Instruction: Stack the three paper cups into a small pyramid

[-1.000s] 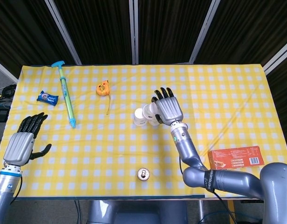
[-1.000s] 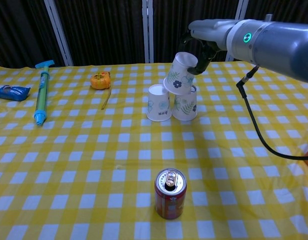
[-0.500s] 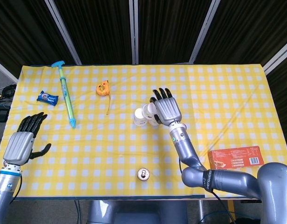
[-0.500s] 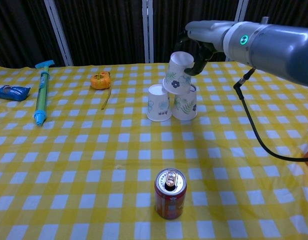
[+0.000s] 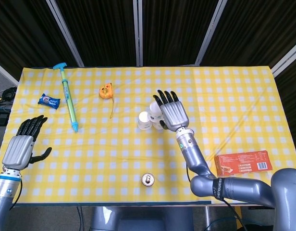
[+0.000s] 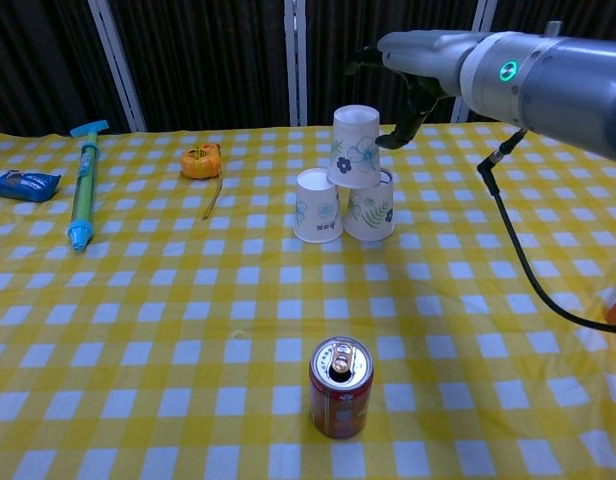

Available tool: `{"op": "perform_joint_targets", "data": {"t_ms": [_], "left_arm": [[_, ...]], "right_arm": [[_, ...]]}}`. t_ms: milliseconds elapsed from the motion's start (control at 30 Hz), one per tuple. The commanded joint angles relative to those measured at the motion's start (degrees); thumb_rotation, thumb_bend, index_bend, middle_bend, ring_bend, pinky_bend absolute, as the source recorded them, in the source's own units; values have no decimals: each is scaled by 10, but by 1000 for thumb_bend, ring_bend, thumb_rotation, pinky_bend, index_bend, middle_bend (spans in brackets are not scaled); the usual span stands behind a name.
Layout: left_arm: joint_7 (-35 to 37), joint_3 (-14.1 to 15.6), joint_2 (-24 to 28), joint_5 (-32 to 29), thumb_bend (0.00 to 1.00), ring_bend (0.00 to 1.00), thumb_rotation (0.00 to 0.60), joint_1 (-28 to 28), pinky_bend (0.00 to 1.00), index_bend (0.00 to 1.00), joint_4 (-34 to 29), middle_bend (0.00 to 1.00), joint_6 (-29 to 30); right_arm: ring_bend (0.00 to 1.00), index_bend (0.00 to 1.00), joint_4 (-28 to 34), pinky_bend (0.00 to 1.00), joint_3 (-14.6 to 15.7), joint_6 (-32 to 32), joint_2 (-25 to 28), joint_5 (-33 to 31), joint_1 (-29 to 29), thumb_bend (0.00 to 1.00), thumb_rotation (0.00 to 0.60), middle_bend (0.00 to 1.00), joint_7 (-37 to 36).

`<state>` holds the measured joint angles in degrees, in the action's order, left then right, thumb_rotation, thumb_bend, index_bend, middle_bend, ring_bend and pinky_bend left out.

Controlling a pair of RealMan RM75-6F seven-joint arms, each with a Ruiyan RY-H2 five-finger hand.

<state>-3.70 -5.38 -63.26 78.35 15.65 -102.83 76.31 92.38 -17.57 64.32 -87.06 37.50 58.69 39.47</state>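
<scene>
Head view: right hand [image 5: 173, 113] at frame centre covers the paper cups [image 5: 147, 119], grip can't tell; left hand [image 5: 20, 147] lower left, fingers apart, empty. Chest view: top cup [image 6: 353, 146] upright across the two base cups [image 6: 343, 206], forming the pyramid; fingers [image 6: 406, 112] just beside it, contact unclear.

White floral paper cup pyramid [image 6: 350, 180] stands just below and fingertip-side of the right hand [image 5: 170, 110], tight there. Open checked yellow tablecloth [image 6: 138, 330] on the side away from the thumb and toward the wrist. Red drink can [image 6: 339, 387] stands well back toward the wrist. Left hand [image 5: 22, 144]: blue-green plastic syringe [image 5: 69, 102] and blue snack packet [image 5: 48, 101] lie beyond its fingertips, well apart.
</scene>
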Motion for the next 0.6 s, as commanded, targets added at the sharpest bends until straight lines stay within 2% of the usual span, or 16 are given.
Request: {"op": "perform_joint_targets", "data": {"t_ms": [33,100,200,233,367,433,500,600], "left_arm": [[0,-2,0,-3,336,0,600,-1,0,0,2,0,0],[-1,-2,0,-5,337,0,600,-1,0,0,3,0,1],[-6,-1,0,-6,336,0,600,-2,0,0,4,0,0],[-9,1,-1,-6,337,0,600,-3,0,0,4,0,0],[-18,5,-5,-5,332,0,600,-4,0,0,9,0,-1],[-24,7,-8,-5,296,0,600,-5,0,0,12,0,-1],[-29,8,-11,-6,246,0,600,-6,0,0,15,0,-1],[-42,10,-15,-9,241,0,600,-8,0,0,20,0,1]], "right_arm": [[0,108,38,0,19,28,27,30,-35,228,600,0,-23],[0,106,59,0,35,45,44,55,-61,227,600,0,-44],[0,95,86,0,80,87,80,119,-120,227,600,0,-88],[0,89,87,0,106,110,95,155,-154,227,600,0,-118],[0,44,61,0,161,154,123,213,-235,215,600,0,-201],[0,28,37,0,183,169,131,231,-271,209,600,0,-242],[0,21,18,0,196,178,135,243,-295,206,600,0,-268],[0,20,-17,0,211,200,135,266,-335,206,600,0,-311]]}}
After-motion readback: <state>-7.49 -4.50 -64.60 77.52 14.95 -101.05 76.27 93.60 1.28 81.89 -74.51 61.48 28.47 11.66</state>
